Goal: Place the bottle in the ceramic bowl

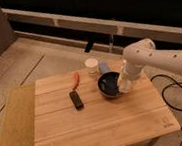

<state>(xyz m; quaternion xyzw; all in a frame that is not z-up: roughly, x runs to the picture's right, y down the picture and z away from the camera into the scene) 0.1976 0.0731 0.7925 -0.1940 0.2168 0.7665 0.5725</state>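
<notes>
Counted from the front: one wooden bench, one flat black bar, one dark round ceramic bowl, one pale bottle, one tool, one thin orange thing, then one short white tub with one small blue thing just beside it. Around the bench, a tan mat on the left, a speckled floor, and far back a long pale rail before a dark wall. Over the bowl's right rim, the tool on the white arm, with the bottle at its tip right by that rim; its jaws are shut; cannot tell whether the bottle sits inside the bowl.
</notes>
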